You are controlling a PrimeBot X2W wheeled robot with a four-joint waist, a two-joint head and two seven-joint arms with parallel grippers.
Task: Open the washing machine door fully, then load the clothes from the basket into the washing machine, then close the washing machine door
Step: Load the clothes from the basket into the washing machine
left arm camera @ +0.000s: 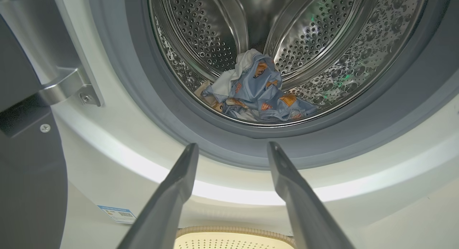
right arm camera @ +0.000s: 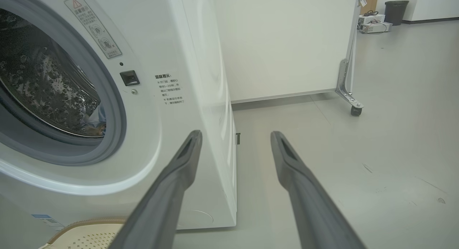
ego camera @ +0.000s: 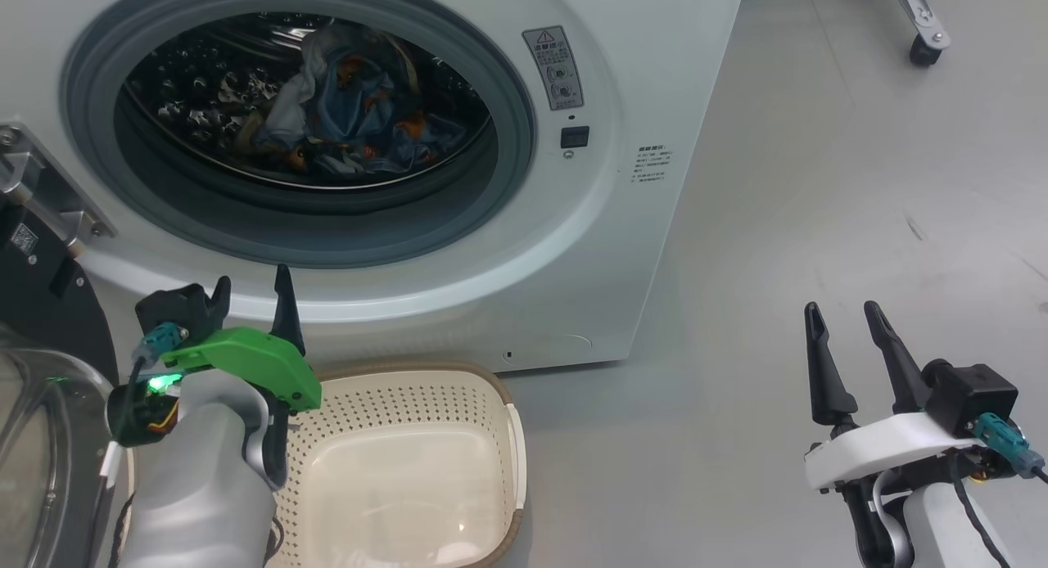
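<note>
Grey floor [ego camera: 819, 224] runs off to the right of the washing machine [ego camera: 639, 77], which stands white with its round mouth uncovered.

In that machine's steel drum [left arm camera: 200, 37] lie the clothes [ego camera: 344, 110], a light-blue bundle with orange-brown figures and a pale piece on top, reaching forward to the drum's front rim, just behind the grey gasket [ego camera: 508, 183]. The basket [ego camera: 512, 437] sits on the floor just in front of the machine's base. What shows of its inside is bare, though the left arm covers one corner. The washing machine door [ego camera: 33, 437] hangs swung out at the machine's left side on its metal hinge [ego camera: 49, 191].

The left gripper [ego camera: 252, 294] hovers just below the machine's mouth, above the basket's rim, with its fingers spread wide and nothing between them. The right gripper [ego camera: 842, 314] waits well to the right of the machine over bare floor, equally wide and empty.

Loading looks done, so closing the door should come next. The left arm stands between the door and the machine's mouth, so a swing begun before it clears could jam the door against it. A glancing push on the curved glass may slip off. A weak push could leave the latch [ego camera: 575, 137] uncaught.
</note>
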